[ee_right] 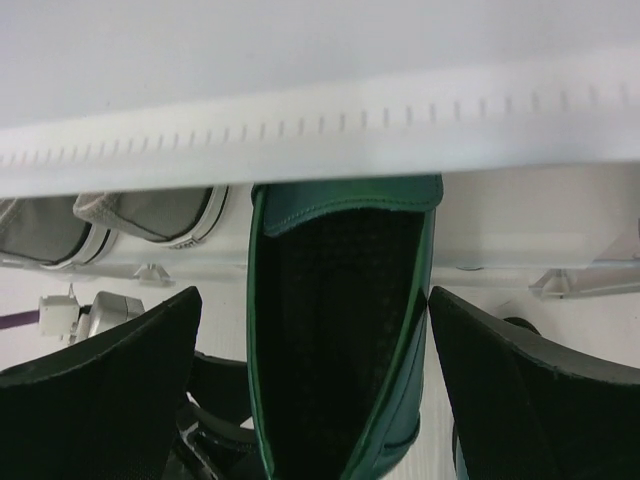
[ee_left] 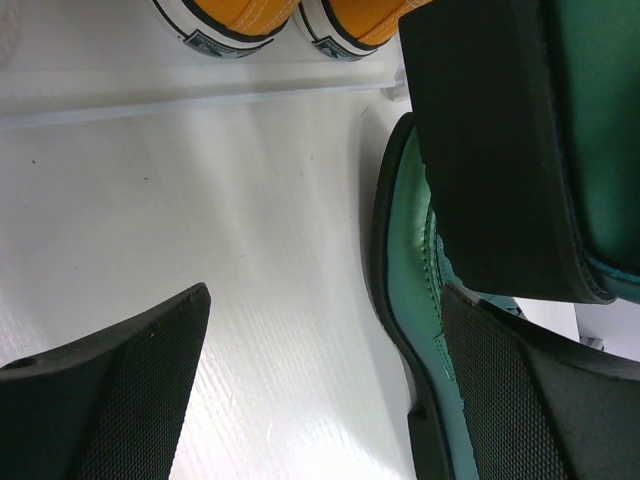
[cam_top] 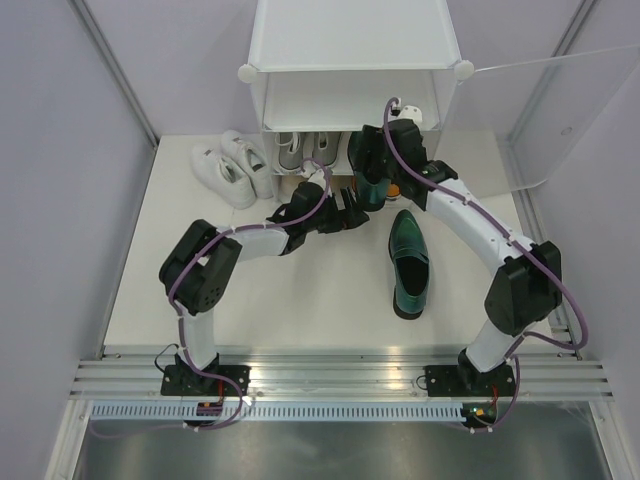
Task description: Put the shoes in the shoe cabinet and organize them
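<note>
Looking down from above, we see the shoe cabinet (cam_top: 355, 40) at the top centre of the frame: white smooth plastic panels joined by round corner connectors, with its frosted translucent door (cam_top: 560, 110) swung out at the upper right. A pair of grey canvas shoes (cam_top: 305, 150) with white rubber soles sits inside on the shelf above its lowest one, heels facing us. The white sneakers (cam_top: 235, 170) stand on the pale worktop (cam_top: 300, 300) just left of the cabinet.

In the right wrist view the right claw (ee_right: 315, 300) is spread wide, its black textured fingers (ee_right: 110, 390) on either side of a glossy dark green shoe (ee_right: 340, 330) with a dark woven lining, whose front end passes under the cabinet's white ridged edge. We cannot tell whether either finger touches it.

The left claw (ee_left: 325, 295) is also spread wide and grips nothing; the green shoe's shiny side shows beyond its right-hand finger, and two orange canvas heels (ee_left: 240, 12) show at the top edge.

A second green shoe (cam_top: 410, 263), pointed and stitched, lies right of centre on the worktop.
</note>
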Controlling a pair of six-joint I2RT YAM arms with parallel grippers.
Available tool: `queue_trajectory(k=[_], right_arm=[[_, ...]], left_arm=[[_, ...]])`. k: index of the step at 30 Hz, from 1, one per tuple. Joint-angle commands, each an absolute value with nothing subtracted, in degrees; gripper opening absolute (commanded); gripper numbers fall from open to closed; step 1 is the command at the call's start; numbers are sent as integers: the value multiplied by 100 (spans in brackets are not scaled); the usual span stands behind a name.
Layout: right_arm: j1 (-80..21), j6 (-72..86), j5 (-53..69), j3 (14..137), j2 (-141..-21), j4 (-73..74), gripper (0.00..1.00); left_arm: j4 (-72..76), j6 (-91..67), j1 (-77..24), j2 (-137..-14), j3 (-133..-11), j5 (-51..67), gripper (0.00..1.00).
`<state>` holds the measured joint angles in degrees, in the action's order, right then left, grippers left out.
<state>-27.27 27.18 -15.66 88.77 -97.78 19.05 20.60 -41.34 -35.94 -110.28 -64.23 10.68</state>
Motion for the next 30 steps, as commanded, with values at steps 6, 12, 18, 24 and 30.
queue_trajectory(k=[6,12,18,24,30], right_arm=[[-2751,2698,-1441,8183,-8623,1617,97],[-2751,2646,-1319,7577,-7973,1486,97],[-2760,2452,-1072,6742,-7419,1047,97],[-2804,2250,-1011,5837,-7067,362,96],[-2909,2048,-1002,5239,-6987,-315,96]], left_arm=[[1916,-4175,-3560,-10574,-6618,1116,98],[1644,-4070,-3560,-10249,-6487,1055,98],[1197,-3920,-3560,-9827,-6293,853,99],[291,-3893,-3533,-9150,-5986,440,99],[-412,-4034,-3533,-7859,-5573,-122,99]])
